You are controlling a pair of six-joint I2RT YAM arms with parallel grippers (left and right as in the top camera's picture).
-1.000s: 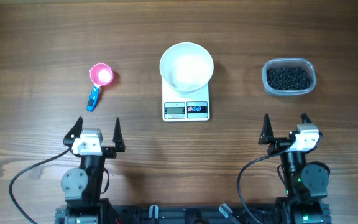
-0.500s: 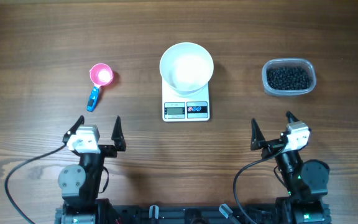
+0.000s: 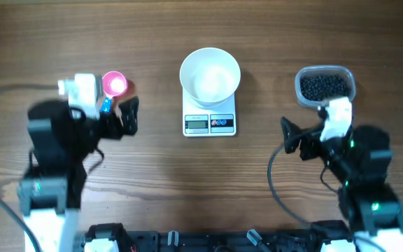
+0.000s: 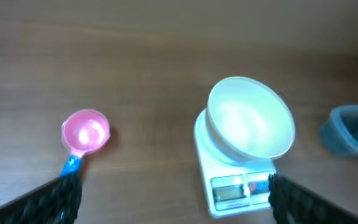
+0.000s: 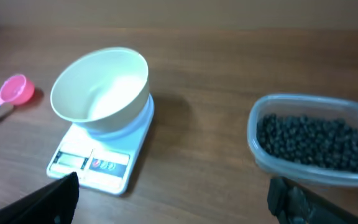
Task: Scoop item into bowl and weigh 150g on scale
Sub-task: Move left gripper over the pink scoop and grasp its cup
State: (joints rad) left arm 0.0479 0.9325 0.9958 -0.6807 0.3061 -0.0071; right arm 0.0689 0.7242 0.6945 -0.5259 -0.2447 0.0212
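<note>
The left claw (image 4: pixel 173 182) stands spread as wide as it goes, with nothing in it. The blue handle end of the pink scoop (image 4: pixel 84 132) lies well below its fingertips. The scoop lies on the table (image 3: pixel 271 35), left of the scale (image 3: pixel 210 123). The right claw (image 5: pixel 173 182) is just as wide open and empty, hanging near the clear tub (image 5: pixel 253 134). The beads (image 5: pixel 312 142) all lie in that tub, right of the scale and well apart from it. The bowl (image 3: pixel 210 75) sits on the scale, empty, with the display and buttons showing in front.
</note>
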